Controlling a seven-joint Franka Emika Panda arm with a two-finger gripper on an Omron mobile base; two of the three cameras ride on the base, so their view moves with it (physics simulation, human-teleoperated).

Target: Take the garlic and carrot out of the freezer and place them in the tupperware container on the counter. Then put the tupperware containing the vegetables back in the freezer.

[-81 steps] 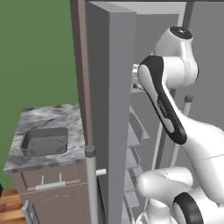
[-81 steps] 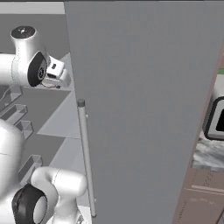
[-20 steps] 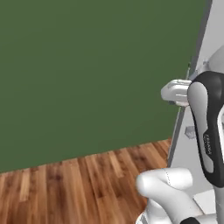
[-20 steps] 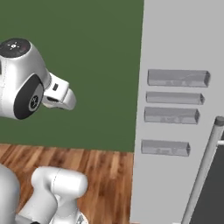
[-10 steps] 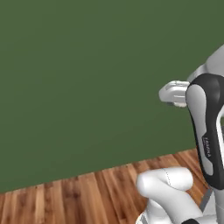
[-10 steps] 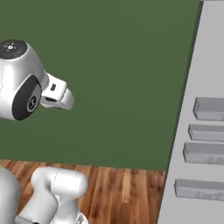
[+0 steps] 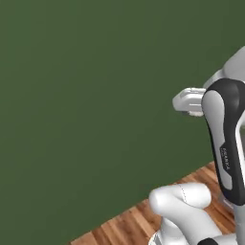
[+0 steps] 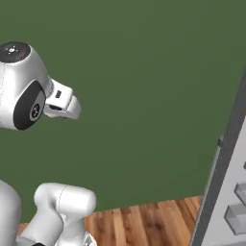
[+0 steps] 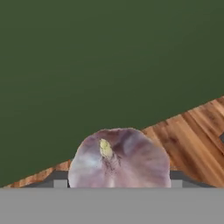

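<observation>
One garlic (image 9: 119,158) sits right at the gripper (image 9: 114,183), filling the space between its two finger tips in the hand view; its pinkish-white skin shows a small yellowish spot near the top left. The gripper stands fairly wide and appears clamped on this bulb, though the tips themselves are mostly hidden behind it. Beyond the garlic, lower and farther out, lies a wooden floor (image 9: 192,140), and behind that rises one plain dark green wall (image 9: 109,57). In the right base view, off to the gripper's right, one edge of the grey freezer (image 8: 226,182) shows, with two door bins partly visible.
</observation>
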